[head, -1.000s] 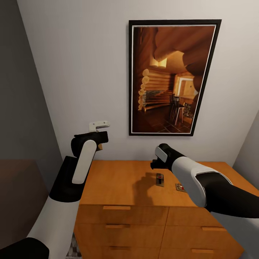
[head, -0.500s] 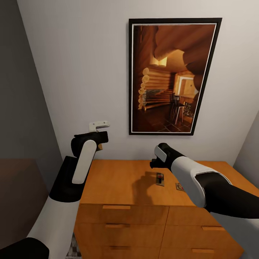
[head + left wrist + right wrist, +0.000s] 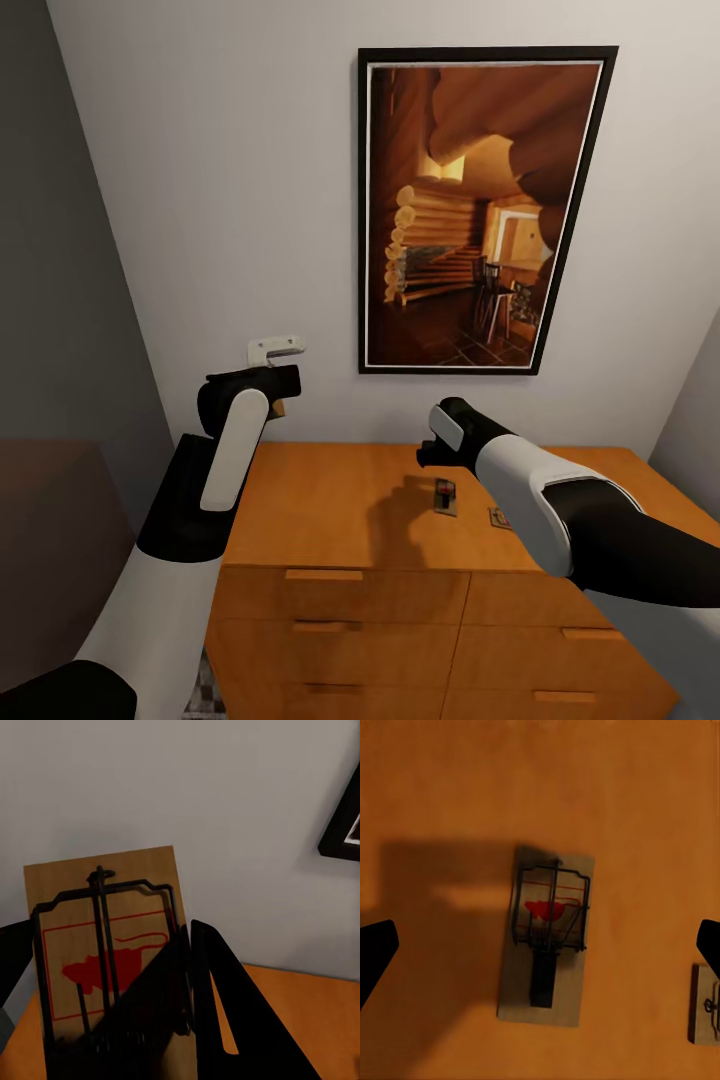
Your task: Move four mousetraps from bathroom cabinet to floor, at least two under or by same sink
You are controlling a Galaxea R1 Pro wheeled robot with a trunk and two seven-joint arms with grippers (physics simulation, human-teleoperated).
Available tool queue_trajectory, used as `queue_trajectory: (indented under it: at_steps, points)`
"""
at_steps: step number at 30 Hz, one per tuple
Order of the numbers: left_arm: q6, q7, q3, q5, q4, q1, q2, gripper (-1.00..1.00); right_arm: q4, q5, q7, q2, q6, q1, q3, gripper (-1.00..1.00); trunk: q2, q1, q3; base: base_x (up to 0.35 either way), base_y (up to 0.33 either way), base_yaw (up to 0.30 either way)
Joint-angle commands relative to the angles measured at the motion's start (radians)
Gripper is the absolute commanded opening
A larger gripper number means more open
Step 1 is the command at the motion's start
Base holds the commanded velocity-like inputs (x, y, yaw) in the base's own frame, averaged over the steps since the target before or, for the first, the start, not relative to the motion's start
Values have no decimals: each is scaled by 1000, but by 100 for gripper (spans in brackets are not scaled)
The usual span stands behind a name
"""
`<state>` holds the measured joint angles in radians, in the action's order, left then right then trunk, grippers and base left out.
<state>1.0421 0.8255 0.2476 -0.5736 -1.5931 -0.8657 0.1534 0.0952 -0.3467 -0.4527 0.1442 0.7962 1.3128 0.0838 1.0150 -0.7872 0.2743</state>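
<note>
- Orange-brown wooden cabinet (image 3: 330, 510) with flat drawer fronts and slim bar handles stands against a pale wall in the head view, below a dark-framed picture of a log-cabin interior (image 3: 485, 210).
- On the cabinet top lies a small tan wooden mousetrap with dark wire parts (image 3: 444, 497), its long axis running from the wall toward the drawer fronts; a second small trap (image 3: 497, 518) lies just beside it on the right, partly hidden by the right forearm.
- The right gripper (image 3: 428, 452) hangs above the cabinet top, close over the first trap and not touching it; how wide it stands cannot be told from this view.
- The left gripper (image 3: 278, 385) is raised by the wall above the cabinet's left end, with a tan sliver at its tip.
- In the left wrist view, dark fingers (image 3: 217, 997) are clamped on a tan board with a red mouse print and black wire frame (image 3: 109, 952); the board stands upright with its long axis vertical, in front of the wall and above the orange top.
- In the right wrist view, the first trap (image 3: 546, 945) lies flat on the orange wood, its long axis running along the picture's height, the wire frame and red mark at one end.
- The black fingertips (image 3: 376, 952) sit at opposite edges of that view, spread wide, holding nothing, with the trap centred between them.
- The second trap (image 3: 703, 1005) shows at the edge, near one fingertip.
</note>
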Motion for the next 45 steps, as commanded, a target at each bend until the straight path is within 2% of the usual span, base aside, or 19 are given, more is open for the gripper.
queue_trajectory:
  at_steps: [1, 9, 12, 20, 27, 32, 37, 45]
  points:
    - [5, 11, 1, -6, -1, -1, 0, -100, 1, -11, -6, 0, 3, 1, 8, 100, 1, 0, 1, 0, 0, 0]
    - [5, 11, 1, -6, -1, -1, 0, -100, 1, -11, -6, 1, -2, 0, 8, 100, 50, -27, 23, 0, 0, 0]
    - [5, 11, 1, -6, -1, -1, 0, -100, 1, -11, -6, 1, -3, 0, 8, 100, 50, -27, 23, 0, 0, 0]
    - [5, 11, 1, -6, -1, -1, 0, -100, 1, -11, -6, 1, -3, 1, 8, 100, 106, -58, 48, 0, 0, 0]
    - [5, 11, 1, -6, -1, -2, 0, -100, 1, -11, -6, 1, -3, 0, 9, 100, 106, -58, 48, 0, 0, 0]
    - [5, 11, 1, -6, -1, -2, 0, -100, 1, -11, -6, 1, -3, 0, 19, 100, 141, -77, 64, 0, 0, 0]
    - [5, 11, 1, -6, -1, -2, 0, -100, 2, -11, -6, 1, -4, 0, 33, 100, 141, -77, 64, 0, 0, 0]
    - [5, 11, 2, -6, -1, -2, 0, -100, 3, -11, -5, 1, -5, 1, 38, 100, 190, -104, 86, 0, 0, 0]
